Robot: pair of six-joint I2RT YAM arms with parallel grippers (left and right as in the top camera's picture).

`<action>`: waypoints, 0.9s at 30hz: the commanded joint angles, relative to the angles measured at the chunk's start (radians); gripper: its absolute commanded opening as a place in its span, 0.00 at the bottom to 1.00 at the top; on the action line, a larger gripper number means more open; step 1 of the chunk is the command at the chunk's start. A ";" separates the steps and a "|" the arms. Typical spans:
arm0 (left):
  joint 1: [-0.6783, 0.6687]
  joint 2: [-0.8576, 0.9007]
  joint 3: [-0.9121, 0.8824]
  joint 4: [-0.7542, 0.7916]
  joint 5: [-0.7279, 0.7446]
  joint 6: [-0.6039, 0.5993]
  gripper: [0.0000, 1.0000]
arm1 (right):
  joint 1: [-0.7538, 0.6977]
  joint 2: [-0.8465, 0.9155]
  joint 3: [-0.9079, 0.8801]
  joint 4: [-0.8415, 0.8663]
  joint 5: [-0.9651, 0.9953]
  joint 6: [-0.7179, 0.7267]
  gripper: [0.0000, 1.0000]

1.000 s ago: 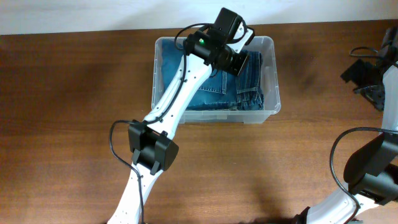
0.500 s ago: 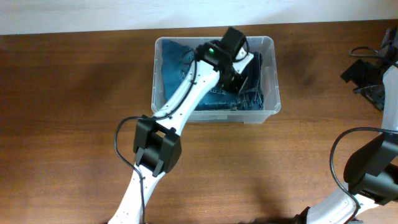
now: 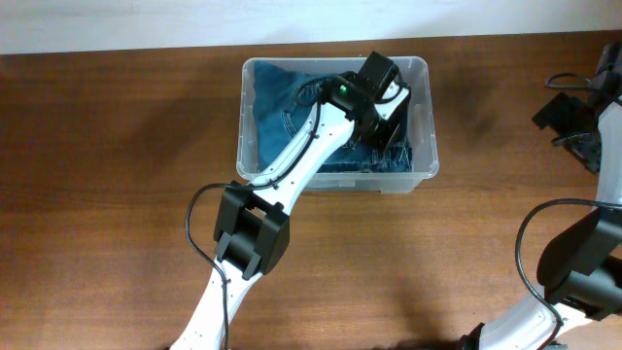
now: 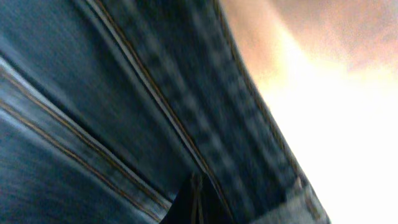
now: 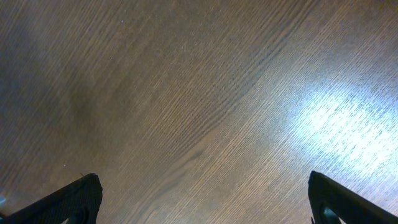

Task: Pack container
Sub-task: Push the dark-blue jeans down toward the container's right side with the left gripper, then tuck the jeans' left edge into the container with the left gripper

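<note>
The clear plastic container (image 3: 426,117) stands at the back middle of the table with folded blue jeans (image 3: 277,112) inside. My left gripper (image 3: 391,119) reaches down into the container's right half, onto the jeans. In the left wrist view its dark fingers (image 4: 194,200) are together, pressed against the denim (image 4: 93,93) with its orange seams; no cloth shows between them. My right gripper (image 3: 573,122) hovers at the table's right edge, far from the container. In the right wrist view its fingers (image 5: 205,199) are wide apart and empty over bare wood.
The brown wooden table (image 3: 117,194) surrounds the container. A pale wall edge (image 3: 117,24) runs along the back. The container's bright right wall (image 4: 336,112) shows close beside the left gripper.
My left arm has swung to the right and lower into the container's right side, over the folded edge of the jeans. The right arm has not moved.
</note>
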 commanded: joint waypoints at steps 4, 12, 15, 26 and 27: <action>0.039 -0.011 0.077 0.049 -0.278 -0.006 0.01 | 0.000 -0.002 -0.005 0.000 0.012 0.012 0.98; 0.116 0.026 0.035 0.058 -0.343 -0.026 0.01 | 0.000 -0.002 -0.005 0.000 0.012 0.012 0.98; 0.141 0.070 0.033 0.052 -0.330 -0.052 0.01 | 0.000 -0.002 -0.005 0.000 0.012 0.012 0.98; 0.159 0.126 0.077 0.043 -0.344 -0.042 0.01 | 0.000 -0.002 -0.005 0.000 0.012 0.012 0.98; 0.161 0.118 0.092 0.040 -0.344 -0.035 0.01 | 0.000 -0.002 -0.005 0.000 0.012 0.012 0.98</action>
